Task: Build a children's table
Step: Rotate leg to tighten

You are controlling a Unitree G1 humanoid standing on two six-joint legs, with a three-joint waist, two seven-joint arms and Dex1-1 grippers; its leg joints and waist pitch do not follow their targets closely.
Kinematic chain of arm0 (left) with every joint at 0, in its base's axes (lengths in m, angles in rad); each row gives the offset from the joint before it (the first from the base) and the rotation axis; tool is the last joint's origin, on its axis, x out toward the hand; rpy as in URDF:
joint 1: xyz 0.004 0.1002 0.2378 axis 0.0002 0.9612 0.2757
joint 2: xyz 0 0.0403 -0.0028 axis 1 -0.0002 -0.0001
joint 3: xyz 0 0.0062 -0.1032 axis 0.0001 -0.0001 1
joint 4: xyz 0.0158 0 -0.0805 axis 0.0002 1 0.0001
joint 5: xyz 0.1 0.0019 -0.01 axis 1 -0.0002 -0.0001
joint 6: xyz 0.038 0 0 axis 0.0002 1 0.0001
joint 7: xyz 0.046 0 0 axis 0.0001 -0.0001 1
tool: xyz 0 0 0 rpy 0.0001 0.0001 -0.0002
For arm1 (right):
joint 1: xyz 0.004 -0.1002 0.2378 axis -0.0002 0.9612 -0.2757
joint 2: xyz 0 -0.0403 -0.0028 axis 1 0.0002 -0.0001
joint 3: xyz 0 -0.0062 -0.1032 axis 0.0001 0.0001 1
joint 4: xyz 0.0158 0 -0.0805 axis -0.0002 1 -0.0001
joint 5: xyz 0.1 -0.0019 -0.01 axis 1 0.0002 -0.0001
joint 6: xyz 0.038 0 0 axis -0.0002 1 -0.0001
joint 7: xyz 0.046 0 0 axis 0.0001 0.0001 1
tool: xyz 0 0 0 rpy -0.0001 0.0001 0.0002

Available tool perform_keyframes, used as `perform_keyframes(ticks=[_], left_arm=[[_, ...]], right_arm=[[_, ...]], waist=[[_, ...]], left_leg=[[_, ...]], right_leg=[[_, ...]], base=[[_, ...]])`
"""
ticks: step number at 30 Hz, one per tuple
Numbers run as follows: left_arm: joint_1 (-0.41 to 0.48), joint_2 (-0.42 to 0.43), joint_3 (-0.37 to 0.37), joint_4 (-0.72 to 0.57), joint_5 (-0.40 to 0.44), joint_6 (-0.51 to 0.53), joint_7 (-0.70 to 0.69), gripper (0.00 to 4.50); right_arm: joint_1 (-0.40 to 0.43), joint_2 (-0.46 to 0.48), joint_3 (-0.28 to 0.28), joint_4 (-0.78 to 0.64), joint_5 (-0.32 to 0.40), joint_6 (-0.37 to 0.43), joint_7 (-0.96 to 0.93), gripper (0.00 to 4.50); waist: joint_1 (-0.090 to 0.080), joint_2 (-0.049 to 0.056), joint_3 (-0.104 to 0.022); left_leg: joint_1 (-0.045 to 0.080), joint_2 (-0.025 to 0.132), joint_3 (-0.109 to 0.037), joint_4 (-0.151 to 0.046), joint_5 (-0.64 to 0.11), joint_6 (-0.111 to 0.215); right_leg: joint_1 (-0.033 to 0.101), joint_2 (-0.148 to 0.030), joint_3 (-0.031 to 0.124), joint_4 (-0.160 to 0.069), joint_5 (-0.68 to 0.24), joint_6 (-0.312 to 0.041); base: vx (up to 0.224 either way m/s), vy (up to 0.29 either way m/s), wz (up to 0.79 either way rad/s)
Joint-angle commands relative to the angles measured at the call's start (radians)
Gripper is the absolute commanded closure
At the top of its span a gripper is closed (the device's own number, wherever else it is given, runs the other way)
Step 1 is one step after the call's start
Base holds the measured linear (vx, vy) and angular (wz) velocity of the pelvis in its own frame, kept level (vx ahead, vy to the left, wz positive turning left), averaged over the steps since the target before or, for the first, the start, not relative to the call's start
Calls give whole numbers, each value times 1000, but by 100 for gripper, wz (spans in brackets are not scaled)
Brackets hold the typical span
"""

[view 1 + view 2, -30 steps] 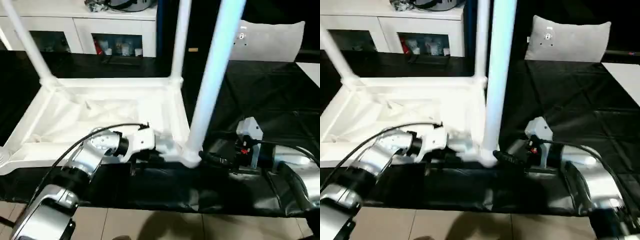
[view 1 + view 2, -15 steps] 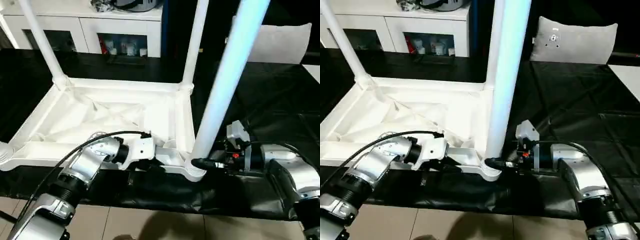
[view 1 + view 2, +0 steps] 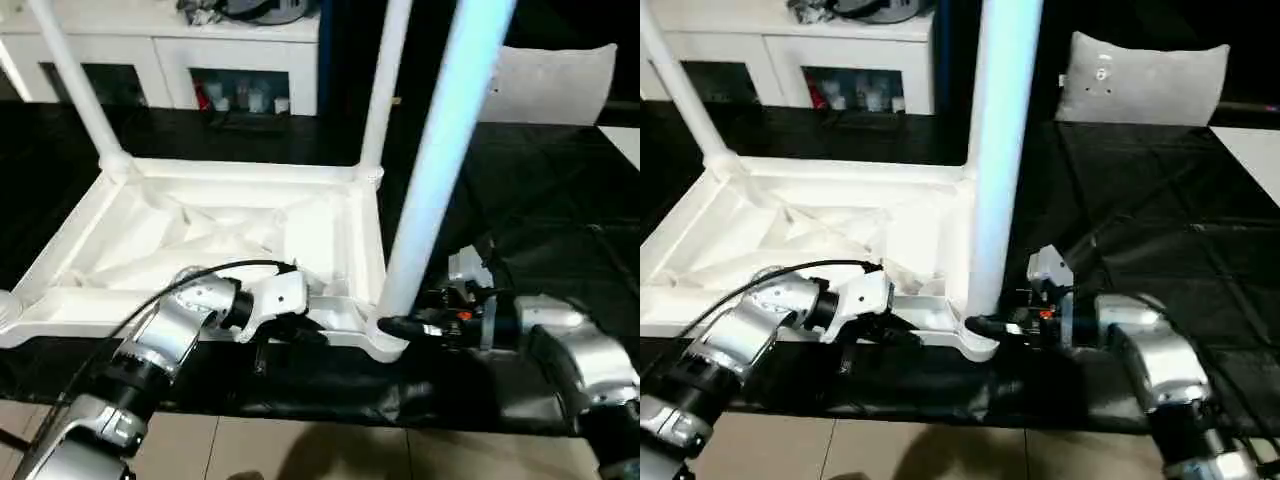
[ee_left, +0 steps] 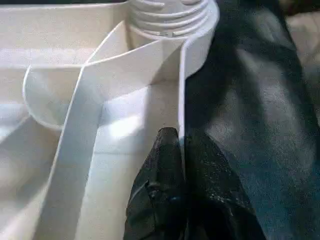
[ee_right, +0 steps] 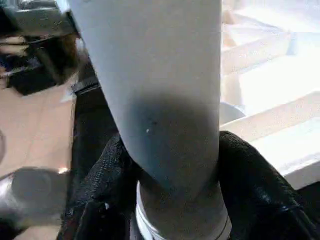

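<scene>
Three legs are seen standing up from the tabletop (image 3: 200,235), which lies upside down, ribbed side up, on the black cover (image 3: 560,200). One far leg (image 3: 70,80) rises from the far left corner, and a second far leg (image 3: 385,85) from the far right corner. The near leg (image 3: 440,170) is set in the socket (image 3: 388,342) at the near right corner, close to the front edge of the cover, and leans slightly to the right toward its top.

The right gripper (image 5: 170,200) is placed around the base of the near leg, just above the socket. Its two black fingers (image 5: 255,170) are seen on either side of the tube and are pressed against it, so the leg is pinched between them. The silver right forearm (image 3: 580,355) is stretched in from the right, level with the cover.

The left gripper (image 4: 182,145) is set on the near rim (image 4: 182,100) of the tabletop, just left of that socket. One finger (image 4: 162,175) is laid inside the rim and the other outside, and the thin wall is clamped between them. A black cable (image 3: 190,275) is looped over the left forearm (image 3: 160,345).

A white cabinet (image 3: 170,60) with glass doors is seen beyond the cover, and a grey pillow (image 3: 1140,80) lies at the far right.
</scene>
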Motion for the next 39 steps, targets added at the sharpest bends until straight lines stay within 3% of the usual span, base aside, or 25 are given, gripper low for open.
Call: perform_keyframes(ticks=[1, 3, 6, 7, 9, 10, 13, 20, 23, 27, 30, 34, 39], left_arm=[[10, -79, -29, -33, 5, 139, 100, 450], [-3, -125, -27, -43, 24, 206, 168, 450], [-19, -170, -21, -43, 36, 252, 227, 450], [-32, -198, -19, -41, 48, 280, 269, 450], [-50, -220, -15, -25, 61, 287, 307, 450], [-62, -232, -10, -15, 64, 289, 329, 450], [-80, -244, -8, -2, 85, 295, 371, 450], [-71, -186, -11, 40, 120, 185, 381, 450], [-58, -148, -15, 52, 115, 126, 333, 450], [-43, -94, -25, 57, 100, 58, 242, 450], [-37, -54, -44, 62, 85, 3, 167, 450], [-35, 0, -77, 68, 73, -75, 55, 450], [-51, 45, -108, 94, 63, -174, -69, 450]], right_arm=[[-25, 125, 21, -11, -59, 49, -243, 249], [-55, 200, 14, 6, -70, 96, -357, 250], [-92, 253, 10, 41, -107, 121, -465, 252], [-125, 296, -6, 87, -133, 137, -566, 252], [-145, 324, -29, 124, -119, 139, -605, 252], [-147, 330, -31, 133, -120, 119, -603, 252], [-139, 344, -46, 130, -148, 39, -618, 180], [-79, 253, -71, 81, -122, -94, -468, 133], [-53, 192, -97, 50, -86, -126, -377, 117], [-31, 103, -114, 16, -47, -111, -248, 71], [-28, 45, -101, 15, -42, -120, -158, 71], [-26, -24, -70, 7, -17, -114, -13, 71], [-41, -83, -22, 22, -3, -83, 139, 129]], waist=[[1, -13, -49], [-21, -9, -45], [-45, -10, -43], [-47, -1, -44], [-56, -6, -45], [-56, -7, -45], [-47, -6, -51], [-25, -4, -60], [-10, -7, -59], [-6, -6, -54], [-4, -8, -53], [4, -11, -54], [21, -11, -57]], left_leg=[[-9, 70, -32, -69, -84, 65], [-8, 60, -37, -71, -121, 32], [-5, 55, -37, -68, -148, 34], [-3, 57, -38, -68, -151, 31], [-2, 54, -38, -67, -165, 34], [-1, 53, -36, -65, -162, 41], [-5, 61, -36, -67, -128, 59], [-17, 67, -34, -62, -54, 100], [-17, 64, -32, -62, -52, 118], [-14, 68, -34, -66, -84, 114], [-12, 65, -33, -66, -100, 105], [-13, 69, -31, -65, -83, 118], [-11, 77, -31, -65, -69, 119]], right_leg=[[51, -117, 72, -89, -343, -99], [52, -116, 63, -108, -460, -57], [47, -113, 61, -122, -505, -42], [46, -114, 62, -119, -502, -46], [43, -111, 61, -124, -503, -45], [42, -113, 63, -126, -501, -45], [43, -112, 70, -112, -414, -63], [54, -115, 77, -82, -196, -127], [56, -114, 76, -86, -220, -107], [52, -114, 73, -93, -292, -85], [51, -115, 71, -100, -343, -76], [47, -112, 73, -93, -315, -76], [45, -114, 73, -87, -291, -86]], base=[[0, 0, 0], [0, 0, 0], [0, 0, 0], [0, 0, 0], [0, 0, 0], [0, 0, 0], [0, 0, 0], [0, 0, 0], [0, 0, 0], [0, 0, 0], [0, 0, 0], [0, 0, 0], [0, 0, 0]])
